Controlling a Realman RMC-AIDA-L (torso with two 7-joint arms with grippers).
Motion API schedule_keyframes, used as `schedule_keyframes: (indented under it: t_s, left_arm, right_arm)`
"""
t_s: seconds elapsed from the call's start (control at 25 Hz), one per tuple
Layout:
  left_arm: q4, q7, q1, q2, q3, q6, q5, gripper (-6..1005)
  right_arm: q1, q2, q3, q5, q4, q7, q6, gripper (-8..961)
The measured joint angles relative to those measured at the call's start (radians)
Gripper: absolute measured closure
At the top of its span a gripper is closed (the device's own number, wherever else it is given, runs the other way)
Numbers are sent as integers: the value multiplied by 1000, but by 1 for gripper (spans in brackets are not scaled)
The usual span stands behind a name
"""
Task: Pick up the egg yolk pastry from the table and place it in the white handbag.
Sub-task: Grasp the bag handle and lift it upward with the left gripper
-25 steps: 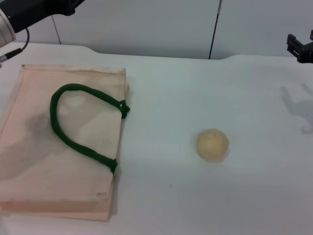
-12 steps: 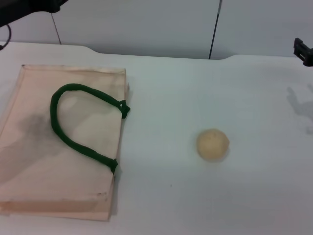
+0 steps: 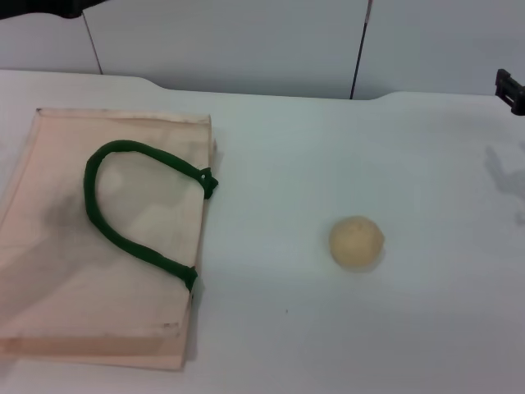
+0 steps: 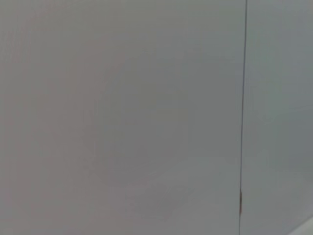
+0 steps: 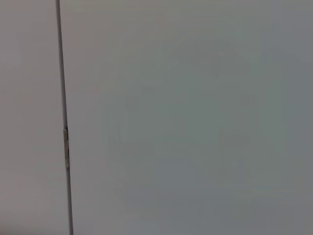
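- On my head view, the small pale yellow-beige egg yolk pastry ball (image 3: pixel 357 242) sits alone on the white surface (image 3: pixel 328 345), right of centre and nearer my right side.
- The large flat cream-to-peach fabric handbag (image 3: pixel 57 263) lies flat on that surface on my left, well apart from the pastry, with bare surface between them.
- The bag's dark green rope-like handle (image 3: pixel 115 213) curves in a loop across its upper face, both ends fixed by green tabs at the edge that faces the pastry.
- Contents: the bag is lying pressed flat and I can't see into it; nothing rests on top of it except its own handle.
- The pastry is outside the bag, touching nothing but the surface.
- Right gripper (image 3: pixel 512 89): only a dark piece shows at the far right edge of the head view, high above the surface and well away from the pastry; I cannot tell how its fingers stand.
- Left arm (image 3: pixel 41 8): just a dark sliver along the top left corner, above the bag's far end; its gripper isn't in my view.
- Both wrist views give me only a plain grey wall panel (image 4: pixel 122 117) with a thin vertical seam (image 5: pixel 63 117).
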Motion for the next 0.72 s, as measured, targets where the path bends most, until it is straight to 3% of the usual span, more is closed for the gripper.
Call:
schedule_keyframes:
  t_s: [0.32,0.56,0.72]
  left_arm:
    - [172,-210,-77,2,3,-227,376,572]
    - [181,-212,-124,3,41,-298,487,565]
    - [181,-221,-125,4,139,-301,583,565]
  right_arm:
    - [6,0,0,1,0,1,2,360]
    - [21,-1,0,5,-18,1,3,360]
    - [23,-1,2,6,-24,1,3,361]
